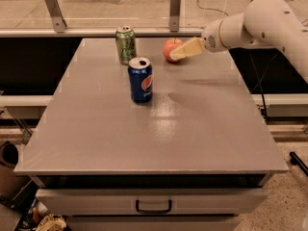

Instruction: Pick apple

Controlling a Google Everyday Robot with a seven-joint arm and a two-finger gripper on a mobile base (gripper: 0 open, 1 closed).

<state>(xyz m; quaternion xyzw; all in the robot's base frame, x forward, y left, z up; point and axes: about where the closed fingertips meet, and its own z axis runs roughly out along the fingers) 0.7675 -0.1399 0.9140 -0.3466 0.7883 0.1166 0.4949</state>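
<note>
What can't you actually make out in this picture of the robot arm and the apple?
1. Camera view: the right side of the apple, covered by the end effector near the far edge of the table; whether they touch is unclear.
2. Camera view: the rest of the arm, cut off by the right edge.
3. Camera view: the label of the green can, too small to read.

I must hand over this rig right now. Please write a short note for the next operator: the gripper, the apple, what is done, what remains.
Gripper: at the table's far side, reaching in from the right of the view, tip at the apple's right side; contact unclear.
Apple: resting on the table, right of the green can, behind the Pepsi can.
Done: nothing yet; approach under way.
Left: grasp the apple and lift it.
</note>
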